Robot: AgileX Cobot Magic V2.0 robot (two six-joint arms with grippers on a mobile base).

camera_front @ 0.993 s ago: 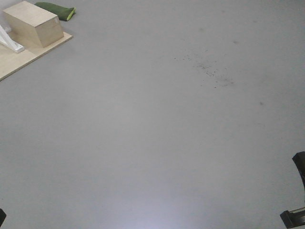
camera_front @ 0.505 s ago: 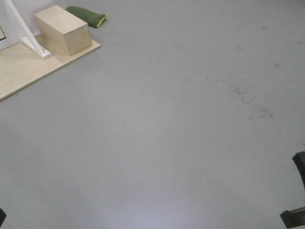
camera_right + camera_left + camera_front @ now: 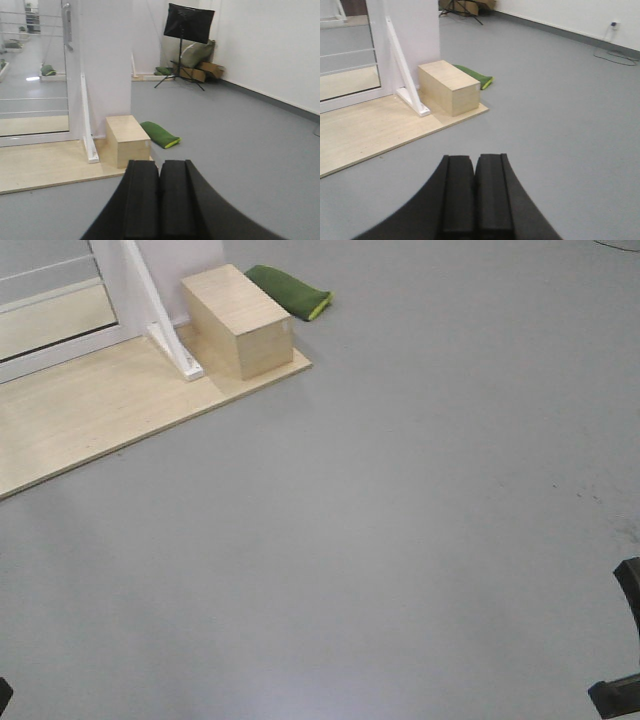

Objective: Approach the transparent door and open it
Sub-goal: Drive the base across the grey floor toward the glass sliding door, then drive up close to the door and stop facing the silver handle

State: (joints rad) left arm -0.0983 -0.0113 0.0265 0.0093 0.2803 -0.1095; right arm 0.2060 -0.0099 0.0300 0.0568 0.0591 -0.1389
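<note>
The transparent door point(image 3: 30, 70) is a glass panel in a white frame with thin horizontal white bars, at the far left of the right wrist view. A grey handle point(image 3: 66, 22) sits on its right edge. Its lower part also shows in the front view point(image 3: 50, 310) and the left wrist view point(image 3: 345, 60). My left gripper point(image 3: 474, 157) is shut and empty, well above the grey floor, well short of the door. My right gripper point(image 3: 160, 162) is shut and empty too.
A wooden platform point(image 3: 90, 420) lies before the door, carrying a wooden box point(image 3: 240, 320) and a white slanted brace point(image 3: 165, 325). A green bag point(image 3: 290, 290) lies behind the box. A white column point(image 3: 105, 60) stands beside the door. A black music stand point(image 3: 189, 22) and cardboard boxes point(image 3: 202, 72) are far back.
The front view has swung left: the box, bag and platform have slid right and down in the frame, and the door's white frame has come into view. Both grippers remain shut.
</note>
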